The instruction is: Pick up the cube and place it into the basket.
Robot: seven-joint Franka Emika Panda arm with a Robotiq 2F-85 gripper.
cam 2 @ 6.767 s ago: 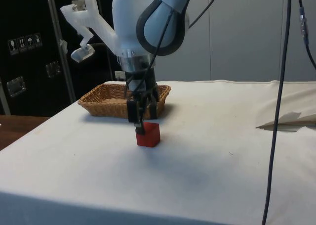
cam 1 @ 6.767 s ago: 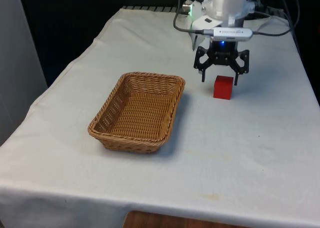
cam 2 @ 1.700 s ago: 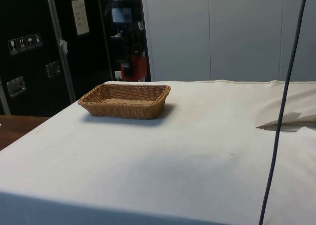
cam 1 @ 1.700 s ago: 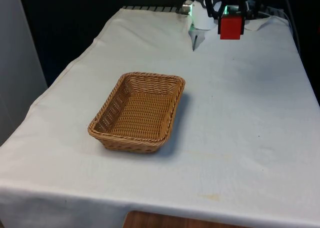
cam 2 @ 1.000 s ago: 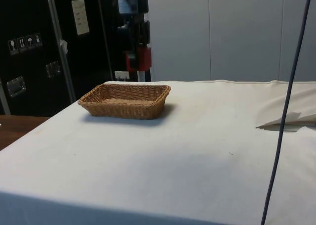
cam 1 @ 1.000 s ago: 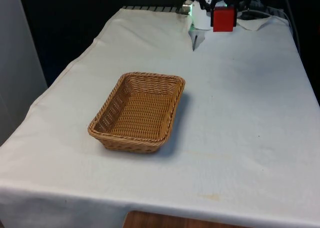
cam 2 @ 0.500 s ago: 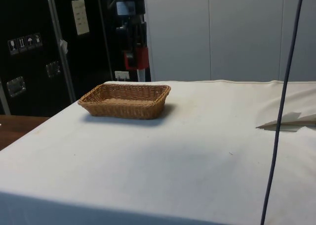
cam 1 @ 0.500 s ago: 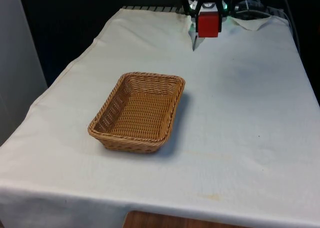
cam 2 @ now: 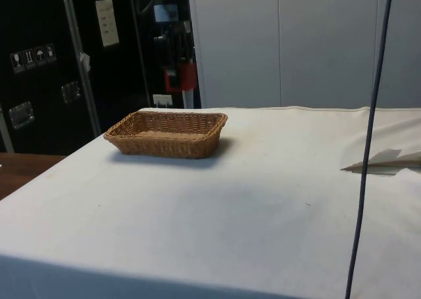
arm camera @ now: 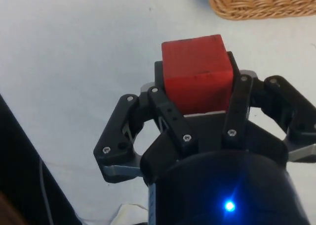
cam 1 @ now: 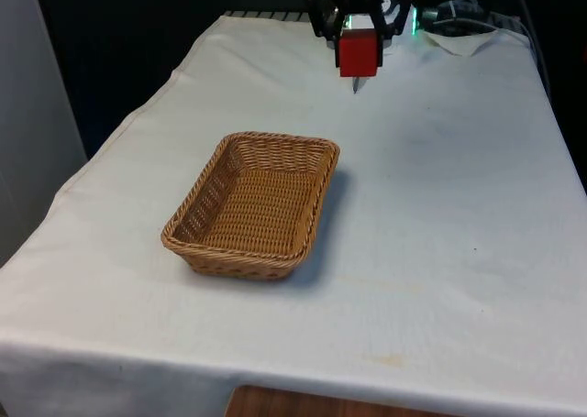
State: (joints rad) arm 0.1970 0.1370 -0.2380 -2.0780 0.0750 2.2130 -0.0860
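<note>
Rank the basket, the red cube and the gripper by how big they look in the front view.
1. basket, clearly largest, though nearer the camera.
2. gripper, clearly bigger than the cube, though the cube hides part of it.
3. red cube, smallest.

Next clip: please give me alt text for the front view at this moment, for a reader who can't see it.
A black gripper holds a red cube in the air above the far end of a white-clothed table. Nearer the camera and toward the front view's left, a wicker basket sits with nothing in it.
</note>
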